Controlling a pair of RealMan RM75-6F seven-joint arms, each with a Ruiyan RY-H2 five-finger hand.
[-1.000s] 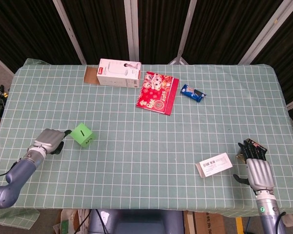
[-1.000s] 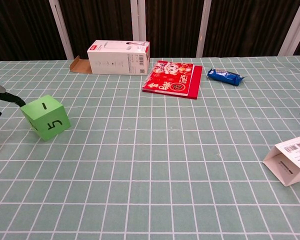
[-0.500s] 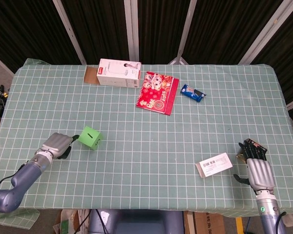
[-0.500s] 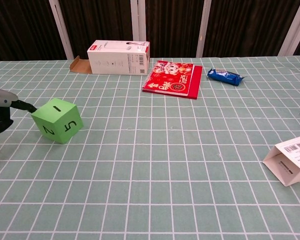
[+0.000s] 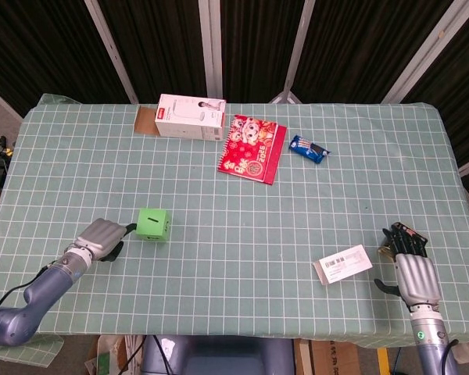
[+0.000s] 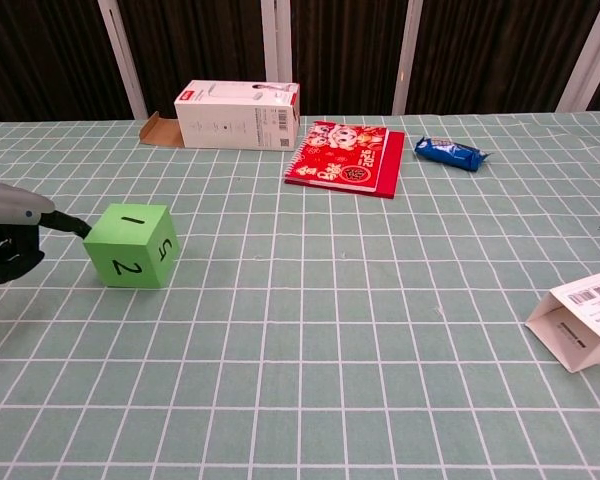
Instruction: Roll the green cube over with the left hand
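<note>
The green cube (image 5: 153, 225) (image 6: 132, 246) sits flat on the checked tablecloth at the left, showing 1 on top, 2 toward the chest camera and 5 on its right side. My left hand (image 5: 101, 237) (image 6: 12, 234) lies just left of it, one dark fingertip (image 6: 79, 226) reaching to the cube's upper left edge. Nothing is gripped in that hand. My right hand (image 5: 410, 264) rests near the table's front right corner, fingers apart and holding nothing; the chest view does not show it.
A white box (image 5: 191, 116) (image 6: 237, 115) stands at the back, a red notebook (image 5: 252, 147) (image 6: 344, 158) and a blue snack packet (image 5: 308, 149) (image 6: 451, 153) to its right. A small labelled white carton (image 5: 345, 263) (image 6: 583, 319) lies near my right hand.
The cube has turned on its base and moved rightward, staying flat; it sat turned at an angle before. My left hand followed it to the right.
</note>
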